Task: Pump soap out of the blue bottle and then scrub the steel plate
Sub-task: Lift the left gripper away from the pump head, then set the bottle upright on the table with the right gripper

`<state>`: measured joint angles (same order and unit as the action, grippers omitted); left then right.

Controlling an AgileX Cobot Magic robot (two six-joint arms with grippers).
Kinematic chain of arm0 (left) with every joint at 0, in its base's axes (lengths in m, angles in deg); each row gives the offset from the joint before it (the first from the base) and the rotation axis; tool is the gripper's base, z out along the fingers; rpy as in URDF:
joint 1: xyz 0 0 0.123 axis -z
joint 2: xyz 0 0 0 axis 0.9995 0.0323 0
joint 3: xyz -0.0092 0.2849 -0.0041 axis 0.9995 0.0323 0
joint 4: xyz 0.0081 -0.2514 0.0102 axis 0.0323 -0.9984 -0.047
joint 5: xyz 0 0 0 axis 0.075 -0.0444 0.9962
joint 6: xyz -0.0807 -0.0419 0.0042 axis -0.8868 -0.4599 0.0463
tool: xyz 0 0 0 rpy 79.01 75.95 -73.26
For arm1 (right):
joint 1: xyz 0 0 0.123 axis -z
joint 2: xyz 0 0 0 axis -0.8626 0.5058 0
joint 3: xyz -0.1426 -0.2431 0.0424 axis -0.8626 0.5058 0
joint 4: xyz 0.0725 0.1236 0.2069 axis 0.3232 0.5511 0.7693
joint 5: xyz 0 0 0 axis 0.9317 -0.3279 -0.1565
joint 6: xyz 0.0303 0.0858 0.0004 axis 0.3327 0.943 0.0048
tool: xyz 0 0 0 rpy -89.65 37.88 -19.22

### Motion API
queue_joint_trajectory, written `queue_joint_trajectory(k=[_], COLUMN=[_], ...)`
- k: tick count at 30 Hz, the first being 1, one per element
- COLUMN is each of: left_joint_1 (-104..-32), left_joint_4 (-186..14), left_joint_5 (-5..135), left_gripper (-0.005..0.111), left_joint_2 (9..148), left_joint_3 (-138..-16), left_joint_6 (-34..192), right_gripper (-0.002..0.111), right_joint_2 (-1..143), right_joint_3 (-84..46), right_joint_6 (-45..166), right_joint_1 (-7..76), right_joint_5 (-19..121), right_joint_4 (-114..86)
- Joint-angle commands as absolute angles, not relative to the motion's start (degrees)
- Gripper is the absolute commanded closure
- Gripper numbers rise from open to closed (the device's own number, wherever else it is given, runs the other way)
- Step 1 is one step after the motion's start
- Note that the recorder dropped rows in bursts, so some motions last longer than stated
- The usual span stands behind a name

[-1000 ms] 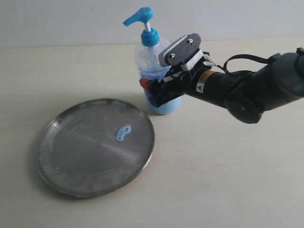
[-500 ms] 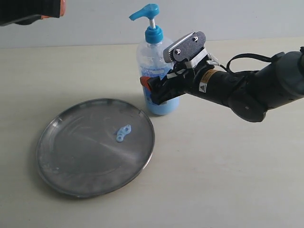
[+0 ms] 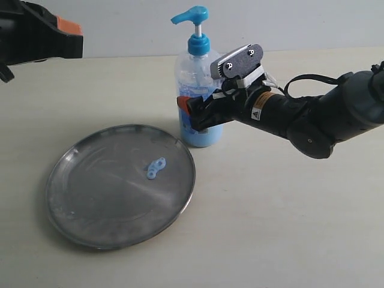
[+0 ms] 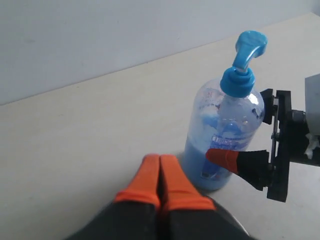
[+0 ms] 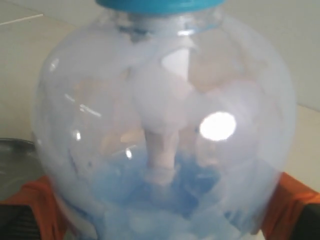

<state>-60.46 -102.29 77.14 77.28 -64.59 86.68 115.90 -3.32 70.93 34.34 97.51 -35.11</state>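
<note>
The blue bottle [image 3: 195, 135] is standing upright on the pale surface [image 3: 270, 228], just behind the far rim of the steel plate [image 3: 102, 204] and a little to the right of it. Its pump head [image 3: 191, 15] is pointing to the left in the exterior view, and the light blue liquid is filling only the lower part of the bottle.

The right pincer [image 3: 193, 115] is reaching in from the right side and is grasping the bottle around the middle of its body. In the right wrist view its orange pads [image 5: 32, 202] are pressing on both sides of the round clear wall, with the bottle filling the space between them.

The steel plate is lying flat on the surface, at the left front of the scene. A small blob of soap [image 3: 155, 168] is sitting on the plate, somewhat right of its centre.

The left pincer [image 3: 71, 36] is hanging above the surface at the far left corner, well apart from the plate and the bottle. In the left wrist view its two orange fingertips [image 4: 150, 175] are lying against each other, so it is clenched and is holding nothing.
</note>
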Motion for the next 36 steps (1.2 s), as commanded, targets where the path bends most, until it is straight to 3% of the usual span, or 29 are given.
queue_joint_trajectory(k=[1, 6, 11, 20, 23, 30, 36], left_joint_1=[-60.2, -60.2, -60.2, -60.2, -60.2, -60.2, -60.2], left_joint_4=[-101.7, -101.3, -100.9, -100.9, -100.9, -100.9, -100.9], left_joint_5=[74.9, 74.9, 74.9, 74.9, 74.9, 74.9, 74.9], left_gripper=[0.106, 0.106, 0.106, 0.106, 0.106, 0.106, 0.106], left_joint_2=[77.2, 77.4, 77.4, 77.4, 77.4, 77.4, 77.4], left_joint_3=[-64.0, -64.0, -64.0, -64.0, -64.0, -64.0, -64.0], left_joint_6=[86.5, 86.6, 86.9, 87.9, 88.0, 88.0, 88.0], right_gripper=[0.108, 0.107, 0.093, 0.045, 0.034, 0.022, 0.018], right_joint_2=[115.0, 115.0, 115.0, 115.0, 115.0, 115.0, 115.0], right_joint_3=[-4.8, -4.8, -4.8, -4.8, -4.8, -4.8, -4.8], right_joint_6=[71.7, 71.7, 71.7, 71.7, 71.7, 71.7, 71.7], right_joint_1=[34.7, 34.7, 34.7, 34.7, 34.7, 34.7, 34.7], right_joint_5=[103.7, 103.7, 103.7, 103.1, 103.1, 103.1, 103.1], right_joint_4=[-33.4, -31.3, -30.8, -30.9, -30.9, -30.9, -30.9])
